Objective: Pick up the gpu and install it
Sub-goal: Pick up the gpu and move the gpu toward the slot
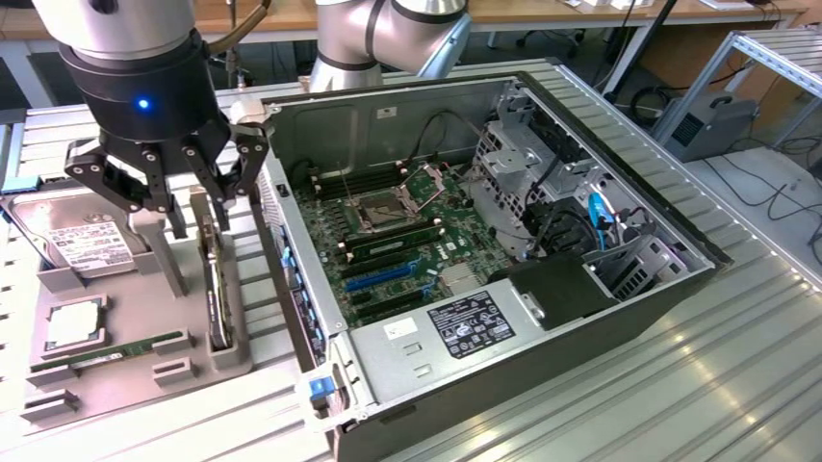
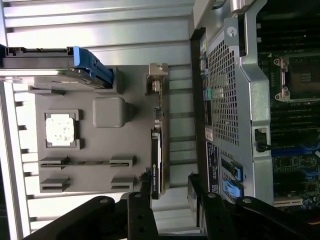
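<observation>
The gpu (image 1: pixel 218 289) stands on its long edge in a slot of the grey holder tray (image 1: pixel 129 385), just beside the open computer case (image 1: pixel 372 120). In the wrist view the gpu (image 2: pixel 157 150) appears as a thin dark card with a metal bracket at one end. My gripper (image 1: pixel 180 207) hangs directly above the card with its black fingers spread open and nothing between them. The wrist view has the gripper (image 2: pixel 172 215) straddling the card's line, clear of it. Inside the case the motherboard (image 1: pixel 398 250) shows blue expansion slots (image 1: pixel 385 274).
The tray also carries a hard drive (image 1: pixel 84 241) on the exterior view's left, a square processor (image 1: pixel 75 322) and a narrow memory stick (image 1: pixel 110 354). The case's perforated rear panel (image 2: pixel 230 100) stands close beside the card. A drive cage and cables (image 1: pixel 565 212) crowd the case's far side.
</observation>
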Robot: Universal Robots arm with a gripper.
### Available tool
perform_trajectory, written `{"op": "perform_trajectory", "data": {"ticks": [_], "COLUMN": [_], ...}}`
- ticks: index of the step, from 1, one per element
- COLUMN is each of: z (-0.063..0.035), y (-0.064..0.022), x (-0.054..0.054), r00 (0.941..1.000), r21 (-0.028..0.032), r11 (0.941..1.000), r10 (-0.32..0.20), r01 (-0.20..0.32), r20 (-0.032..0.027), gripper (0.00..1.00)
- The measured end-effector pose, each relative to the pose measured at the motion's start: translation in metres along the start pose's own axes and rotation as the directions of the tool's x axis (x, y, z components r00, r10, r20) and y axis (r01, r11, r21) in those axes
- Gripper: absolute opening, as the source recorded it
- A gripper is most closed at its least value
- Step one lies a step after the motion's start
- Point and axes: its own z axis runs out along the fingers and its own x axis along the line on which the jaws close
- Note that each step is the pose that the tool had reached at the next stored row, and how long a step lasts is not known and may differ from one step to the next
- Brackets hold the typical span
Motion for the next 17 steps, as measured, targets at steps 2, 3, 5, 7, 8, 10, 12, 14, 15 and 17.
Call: {"op": "perform_trajectory", "data": {"ticks": [2, 3, 5, 7, 8, 10, 12, 14, 15, 17], "z": [0.0003, 0.0004, 0.0007, 0.0010, 0.0011, 0.0014, 0.0016, 0.0018, 0.0020, 0.0023], "y": [0.0000, 0.0000, 0.0000, 0.0000, 0.0000, 0.0000, 0.0000, 0.0000, 0.0000, 0.0000], "x": [0.0000, 0.0000, 0.0000, 0.0000, 0.0000, 0.0000, 0.0000, 0.0000, 0.0001, 0.0001], "r00": [1.0000, 1.0000, 1.0000, 1.0000, 1.0000, 1.0000, 1.0000, 1.0000, 1.0000, 1.0000], "r21": [0.0015, 0.0023, 0.0040, 0.0054, 0.0062, 0.0075, 0.0089, 0.0101, 0.0107, 0.0119], "r11": [1.0000, 1.0000, 1.0000, 1.0000, 1.0000, 1.0000, 1.0000, 0.9999, 0.9999, 0.9999], "r10": [0.000, 0.000, 0.000, 0.000, 0.000, 0.000, 0.000, 0.000, 0.000, 0.000], "r01": [0.000, 0.000, 0.000, 0.000, 0.000, 0.000, 0.000, 0.000, 0.000, 0.000], "r20": [0.0002, 0.0002, 0.0003, 0.0005, 0.0005, 0.0006, 0.0007, 0.0008, 0.0008, 0.0009], "gripper": [0.42, 0.42, 0.42, 0.42, 0.42, 0.42, 0.42, 0.42, 0.42, 0.42]}}
